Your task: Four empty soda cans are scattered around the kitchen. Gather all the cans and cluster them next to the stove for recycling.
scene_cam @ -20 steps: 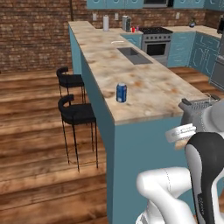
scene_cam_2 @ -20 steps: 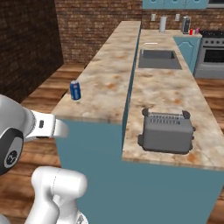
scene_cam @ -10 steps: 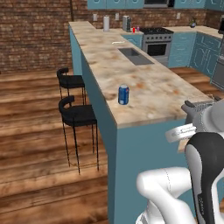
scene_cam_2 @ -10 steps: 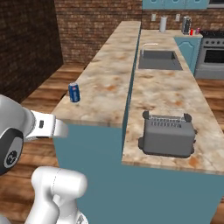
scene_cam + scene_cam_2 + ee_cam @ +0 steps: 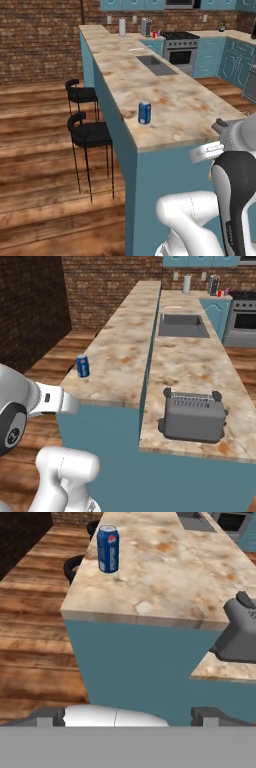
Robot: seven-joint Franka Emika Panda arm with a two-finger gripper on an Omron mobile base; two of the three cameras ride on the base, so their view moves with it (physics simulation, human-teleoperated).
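A blue soda can [image 5: 144,112] [image 5: 82,366] stands upright near the near end of the raised marble island counter. The hand view has this blue can [image 5: 108,548] at top left, well ahead of my gripper [image 5: 130,717]. My gripper is open, its two dark fingertips [image 5: 50,716] set wide apart with nothing between them. The steel stove [image 5: 179,45] [image 5: 243,316] is far off at the back of the kitchen. A small red can [image 5: 154,35] [image 5: 220,293] sits on the counter beside the stove.
A grey toaster [image 5: 192,416] [image 5: 240,632] sits on the lower counter at the near end. A sink [image 5: 156,65] [image 5: 182,326] lies further along. Two black bar stools [image 5: 90,132] stand left of the island. A paper-towel roll [image 5: 122,26] and a coffee machine [image 5: 146,26] stand at the back.
The whole picture has shifted slightly, so the base has moved; the blue can sits a little lower and closer in view. The gripper stays open.
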